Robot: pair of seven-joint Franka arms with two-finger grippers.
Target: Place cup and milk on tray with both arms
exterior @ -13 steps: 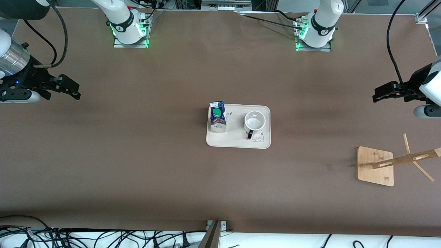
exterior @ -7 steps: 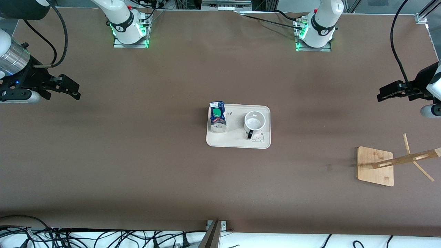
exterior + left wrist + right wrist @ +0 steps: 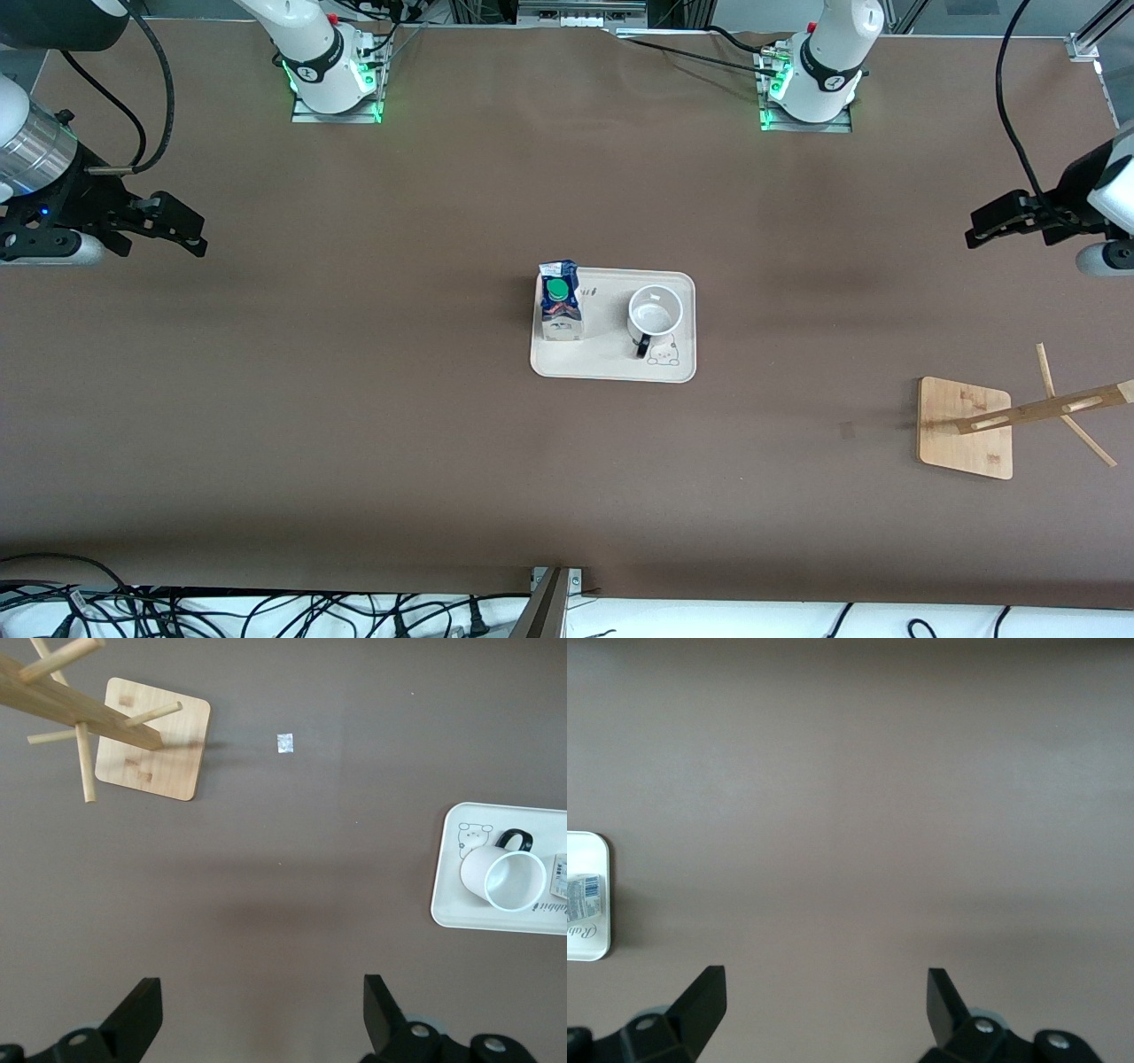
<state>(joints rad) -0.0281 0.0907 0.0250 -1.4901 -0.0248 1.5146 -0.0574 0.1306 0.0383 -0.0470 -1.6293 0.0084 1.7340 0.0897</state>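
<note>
The cream tray [image 3: 608, 358] lies at the middle of the table. On it the milk [image 3: 560, 303] stands upright at the end toward the right arm. The white cup [image 3: 656, 312] stands upright at the end toward the left arm, its black handle pointing at the front camera. My left gripper [image 3: 982, 228] is open and empty over bare table at the left arm's end. My right gripper [image 3: 183, 234] is open and empty over bare table at the right arm's end. The left wrist view shows its gripper [image 3: 261, 994], the cup [image 3: 505, 877] and the tray [image 3: 450, 896]. The right wrist view shows its gripper [image 3: 826, 989] and the tray's corner [image 3: 586, 950].
A wooden stand with pegs rises from its square base [image 3: 966, 429] near the left arm's end of the table, nearer the front camera than the tray; it also shows in the left wrist view [image 3: 152, 742]. Cables lie along the table's front edge.
The left gripper has shifted slightly over the table's end near the view's edge. The right arm, tray, cup and milk have not moved.
</note>
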